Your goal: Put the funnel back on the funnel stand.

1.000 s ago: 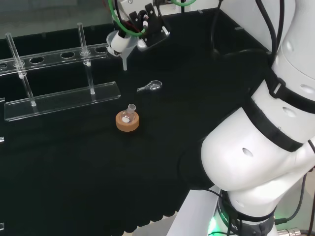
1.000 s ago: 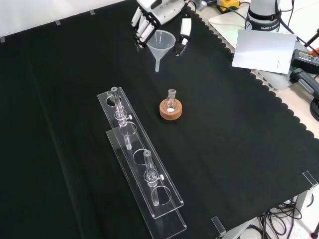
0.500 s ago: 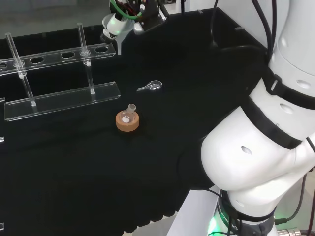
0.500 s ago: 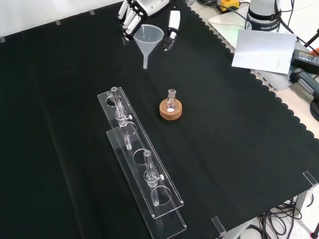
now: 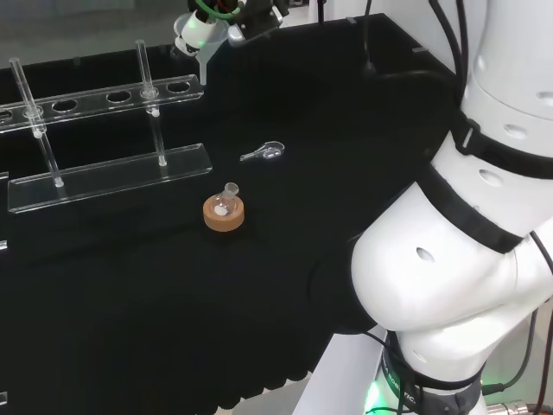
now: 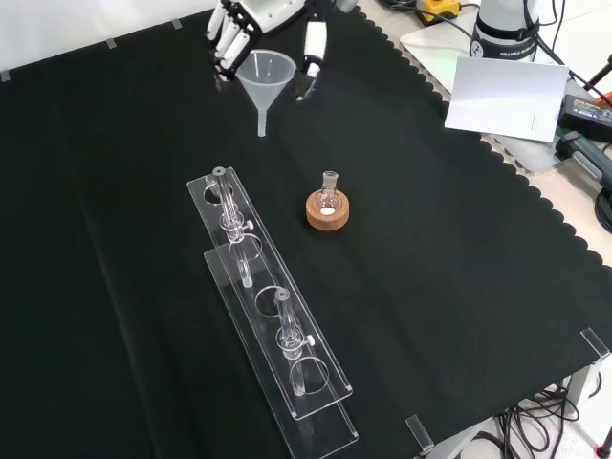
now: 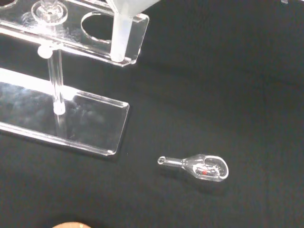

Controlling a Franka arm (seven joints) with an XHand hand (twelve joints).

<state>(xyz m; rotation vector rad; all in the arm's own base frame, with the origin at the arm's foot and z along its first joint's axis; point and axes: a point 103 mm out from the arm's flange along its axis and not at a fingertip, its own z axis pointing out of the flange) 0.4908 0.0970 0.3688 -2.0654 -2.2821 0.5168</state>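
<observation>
Front view, nearest first. At 6 o'clock on the black cloth (image 6: 115,239) lies the clear funnel stand (image 6: 273,316), a long two-tier rack running from about 5 o'clock up toward the centre, with round holes along its upper plate and thin upright posts. Just past it, toward 3 o'clock of its far end, a small flask (image 6: 330,191) sits upright in a cork ring (image 6: 328,212).

Farthest, at 12 o'clock, my hand (image 6: 251,21) enters from the top edge, palm turned down. My fingers (image 6: 225,43) curl down one side of the funnel (image 6: 265,78) and my thumb (image 6: 312,50) comes down the other, so that I am clamped on its wide rim. The funnel hangs upright in the air, mouth up and stem pointing down, above the cloth and beyond the stand's far end, touching nothing but me.

Head view: the funnel's stem hangs at 11 o'clock, close by the end hole of the stand's upper plate (image 5: 104,93). A small glass scoop (image 5: 263,153) lies on the cloth near the centre, apart from the flask.
</observation>
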